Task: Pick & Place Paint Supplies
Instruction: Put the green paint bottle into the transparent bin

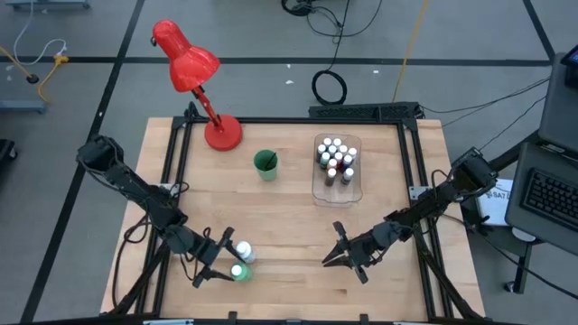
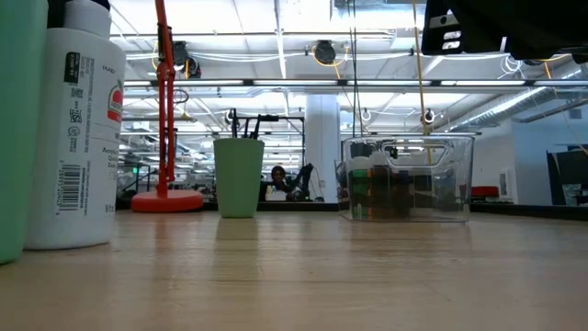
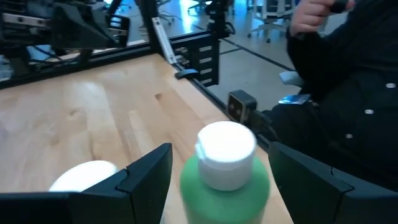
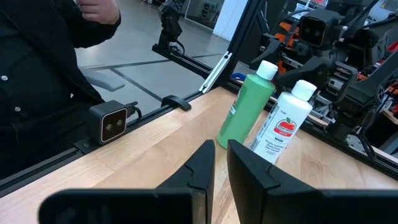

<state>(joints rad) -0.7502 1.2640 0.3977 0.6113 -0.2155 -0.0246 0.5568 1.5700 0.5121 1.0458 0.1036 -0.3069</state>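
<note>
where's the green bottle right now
In the high view the green bottle stands at the table's front left, between the open fingers of the left gripper, right beside the white bottle.

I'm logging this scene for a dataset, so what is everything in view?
Green bottle: one, white cap, near table edge, between the left pincer's fingers.
White bottle: one, beside the green bottle.
Small paint bottles: about a dozen, white caps, inside the tray.
Tray: one, clear, far right of centre.
Cup: one, green, holding brushes.
Lamp: one, red, far left corner.
Person: one, dark clothes, beyond the near edge.
Left pincer: open around green bottle.
Right pincer: shut, empty.
</note>
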